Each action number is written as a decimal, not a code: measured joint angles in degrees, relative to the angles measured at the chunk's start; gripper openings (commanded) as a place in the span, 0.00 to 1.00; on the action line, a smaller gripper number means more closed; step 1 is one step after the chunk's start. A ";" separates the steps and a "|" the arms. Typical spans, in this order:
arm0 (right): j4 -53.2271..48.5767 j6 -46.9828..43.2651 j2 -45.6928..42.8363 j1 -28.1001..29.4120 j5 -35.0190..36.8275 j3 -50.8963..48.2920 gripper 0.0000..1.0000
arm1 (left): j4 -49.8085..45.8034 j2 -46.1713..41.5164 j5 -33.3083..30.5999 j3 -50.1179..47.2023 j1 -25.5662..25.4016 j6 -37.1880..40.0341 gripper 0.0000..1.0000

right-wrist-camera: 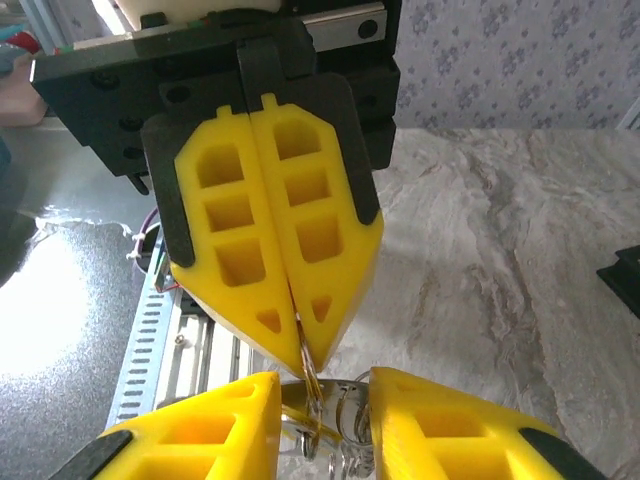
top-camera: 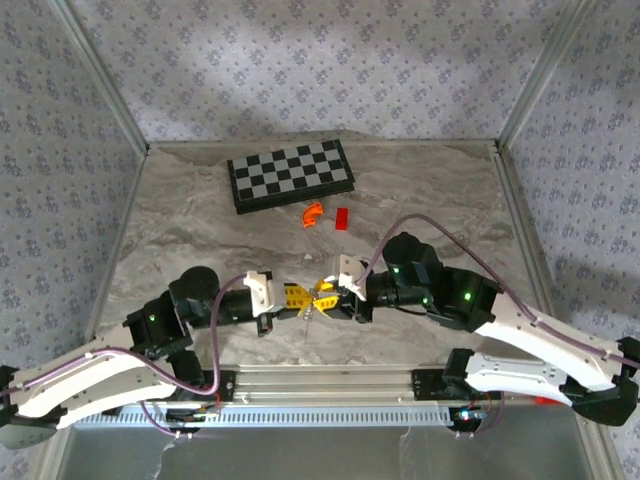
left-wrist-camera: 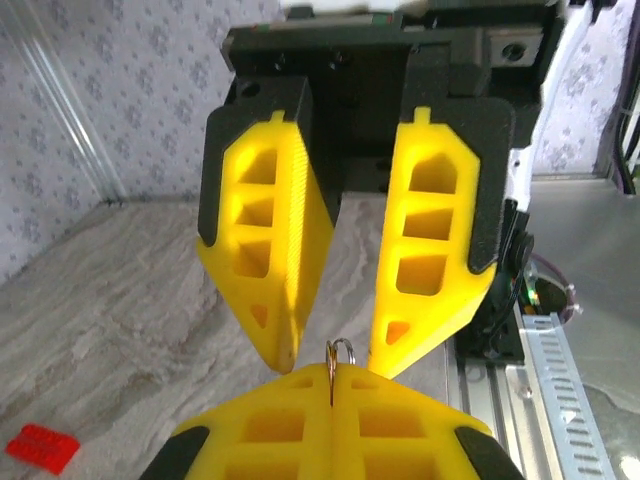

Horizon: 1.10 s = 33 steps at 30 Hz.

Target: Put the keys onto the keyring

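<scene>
Pinching keyring [left-wrist-camera: 340, 350], left jaws pressed together; right jaws spread, flanking it.

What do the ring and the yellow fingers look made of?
Ring: thin wire, silvery with a bright glint, so most likely metal.
Fingers: matte yellow plastic with moulded pockets and fine ribbing on the pad face. They are possibly 3D-printed, though that is a guess.

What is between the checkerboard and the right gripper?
In the top view, an orange curved piece and a red block lie between the checkerboard and the right gripper, closer to the checkerboard.
</scene>
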 measured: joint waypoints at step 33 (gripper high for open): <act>11.47 3.28 -4.68 -0.28 -5.88 -5.60 0.00 | 10.88 -1.99 4.74 -3.69 0.00 -1.55 0.00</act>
